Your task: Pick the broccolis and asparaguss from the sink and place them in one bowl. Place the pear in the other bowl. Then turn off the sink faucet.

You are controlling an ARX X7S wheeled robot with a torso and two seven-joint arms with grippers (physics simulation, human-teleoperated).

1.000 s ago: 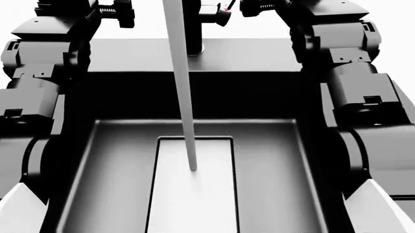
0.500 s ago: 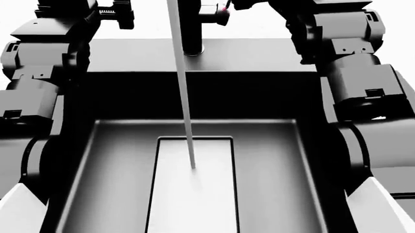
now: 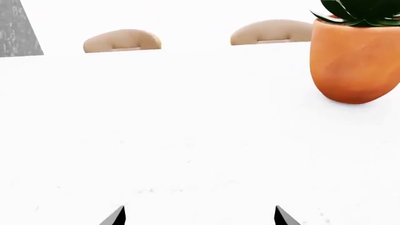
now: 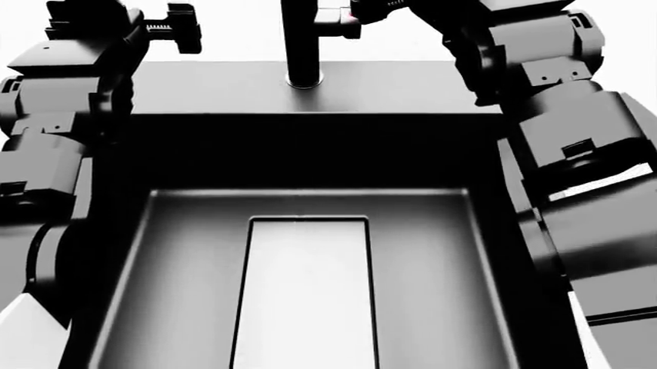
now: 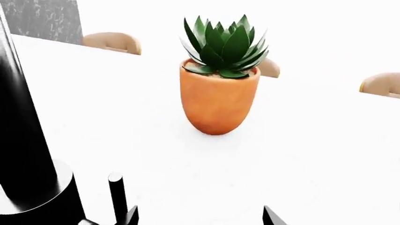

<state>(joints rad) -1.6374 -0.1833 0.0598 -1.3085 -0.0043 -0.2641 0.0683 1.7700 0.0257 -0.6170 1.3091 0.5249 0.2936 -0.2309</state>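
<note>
Sink (image 4: 185, 254) is empty and no water's running, so I reckon we're basically done. My right hand (image 5: 196, 216) is apart beside the faucet (image 4: 301, 42), top centre; left hand (image 3: 198, 216) apart too.

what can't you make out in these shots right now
- Head view: the faucet spout is cut off by the top edge. Both gripper fingertips are out of frame.
- Head view: the sink near end is cut off by the bottom edge.
- Left wrist view: only the left gripper tips show.
- Right wrist view: the right gripper sits beside the faucet lever; contact unclear.
</note>
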